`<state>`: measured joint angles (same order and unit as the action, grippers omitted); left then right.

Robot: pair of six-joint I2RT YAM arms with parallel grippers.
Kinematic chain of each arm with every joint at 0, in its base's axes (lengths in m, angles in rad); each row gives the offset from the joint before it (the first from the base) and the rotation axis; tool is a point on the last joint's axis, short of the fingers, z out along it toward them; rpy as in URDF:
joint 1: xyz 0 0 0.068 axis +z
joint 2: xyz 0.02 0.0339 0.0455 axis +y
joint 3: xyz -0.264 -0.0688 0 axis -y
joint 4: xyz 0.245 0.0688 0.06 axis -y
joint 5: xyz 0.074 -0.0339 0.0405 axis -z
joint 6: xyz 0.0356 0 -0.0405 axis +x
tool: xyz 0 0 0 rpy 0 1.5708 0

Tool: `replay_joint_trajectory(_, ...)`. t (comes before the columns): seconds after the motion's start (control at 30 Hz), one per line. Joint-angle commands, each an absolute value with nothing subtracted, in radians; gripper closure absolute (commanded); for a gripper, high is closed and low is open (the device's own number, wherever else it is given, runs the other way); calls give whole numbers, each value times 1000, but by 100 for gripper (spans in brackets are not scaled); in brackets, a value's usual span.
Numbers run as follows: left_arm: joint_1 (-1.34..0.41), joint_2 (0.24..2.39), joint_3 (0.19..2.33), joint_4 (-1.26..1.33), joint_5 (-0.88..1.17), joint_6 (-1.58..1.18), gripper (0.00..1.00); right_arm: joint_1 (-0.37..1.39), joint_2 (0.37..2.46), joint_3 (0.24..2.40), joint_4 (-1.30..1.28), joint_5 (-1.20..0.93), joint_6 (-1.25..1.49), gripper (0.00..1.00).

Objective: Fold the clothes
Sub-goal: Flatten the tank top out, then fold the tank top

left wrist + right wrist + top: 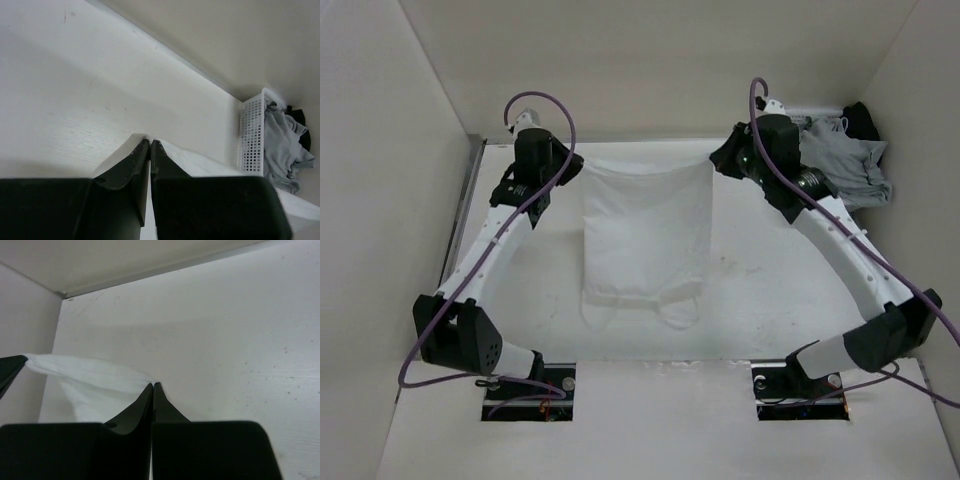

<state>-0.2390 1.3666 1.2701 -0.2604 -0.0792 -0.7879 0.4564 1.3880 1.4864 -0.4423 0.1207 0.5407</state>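
The clothes, a plain white sleeveless top [645,235], are held up in the air over the middle of the table. Its straight edge is held taut between my two grippers and its straps lie toward the near side. My left gripper [575,165] is shut on the top's far left corner; the left wrist view shows its tips [150,141] pinched together with white fabric [200,165] running off to the right. My right gripper [715,160] is shut on the far right corner; in the right wrist view its tips [153,385] pinch the cloth [100,380], which spans leftward.
A white perforated basket [251,135] stands in the far right corner with a grey garment [845,165] spilling out and a black garment [865,120] behind it. Walls close in the table at the back and on both sides.
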Motion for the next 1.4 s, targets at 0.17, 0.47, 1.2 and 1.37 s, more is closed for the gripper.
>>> replay_joint_trajectory(0.17, -260, 1319, 1532, -179, -20, -790, 97, 432, 1413, 1793, -403, 12, 546, 100)
replay_joint_trajectory(0.47, -298, 1157, 1088, -88, -72, -802, 97, 504, 1162, 1233, -223, 55, 620, 100)
replay_joint_trajectory(1.2, -409, 399, 294, -437, -120, -1023, 97, 1099, 701, 313, -208, 287, 1126, 100)
replay_joint_trajectory(1.37, -364, 621, 425, -220, -121, -959, 97, 879, 767, 490, -210, 213, 912, 100)
